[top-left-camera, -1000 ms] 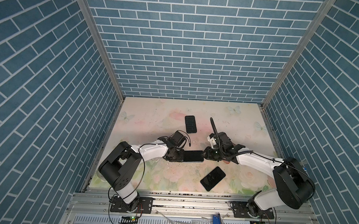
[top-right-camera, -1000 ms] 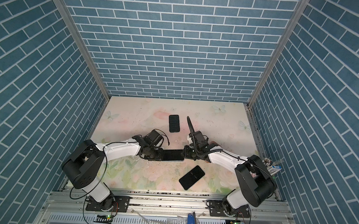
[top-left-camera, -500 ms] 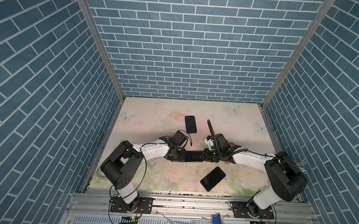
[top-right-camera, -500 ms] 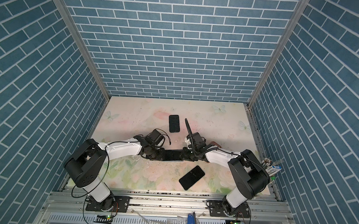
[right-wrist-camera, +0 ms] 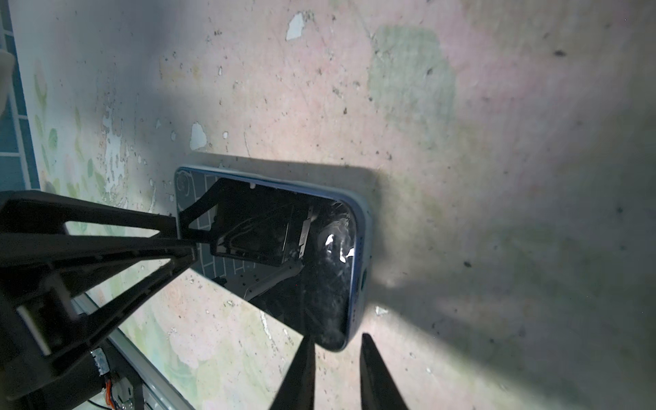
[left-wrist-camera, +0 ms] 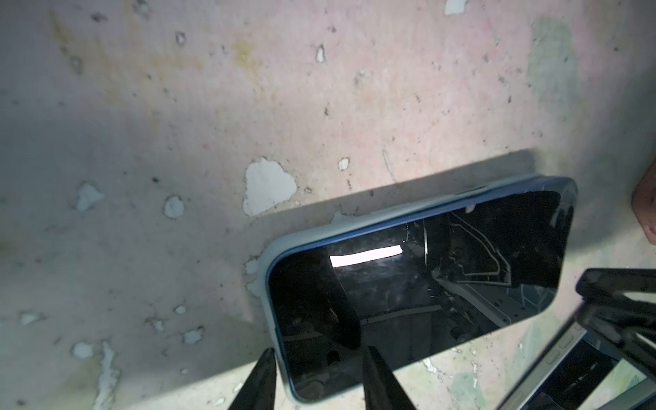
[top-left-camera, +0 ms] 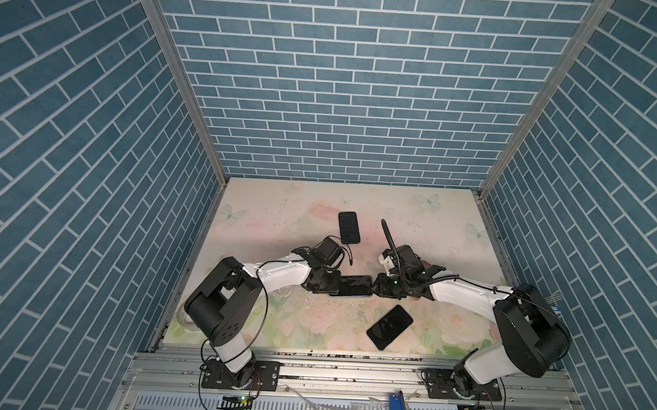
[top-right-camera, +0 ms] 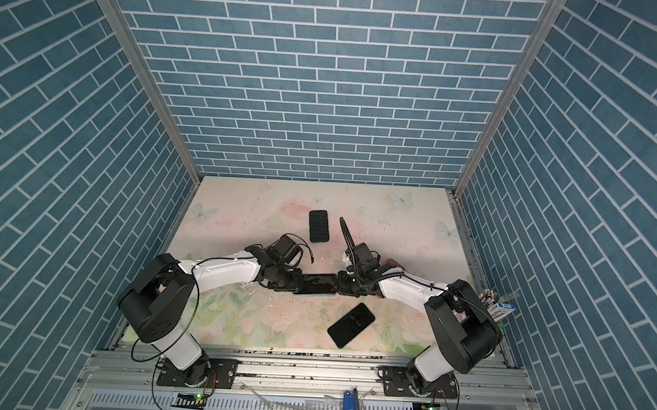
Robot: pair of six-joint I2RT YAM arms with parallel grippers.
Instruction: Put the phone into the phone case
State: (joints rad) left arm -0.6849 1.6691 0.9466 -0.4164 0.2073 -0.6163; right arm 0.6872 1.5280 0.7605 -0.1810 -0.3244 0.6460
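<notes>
- The blue-edged black-glass phone (left-wrist-camera: 419,284) lies inside the pale grey rubbery case (left-wrist-camera: 264,264) on the floral surface (left-wrist-camera: 177,106) — seemingly seated.
- Jaws of the left gripper (left-wrist-camera: 319,349) are spread astride its corner; those of the right gripper (right-wrist-camera: 337,337) are spread, empty.
- Remaining — probably a final press, then withdrawal.

L fingers (left-wrist-camera: 264,383), bases off-frame
</notes>
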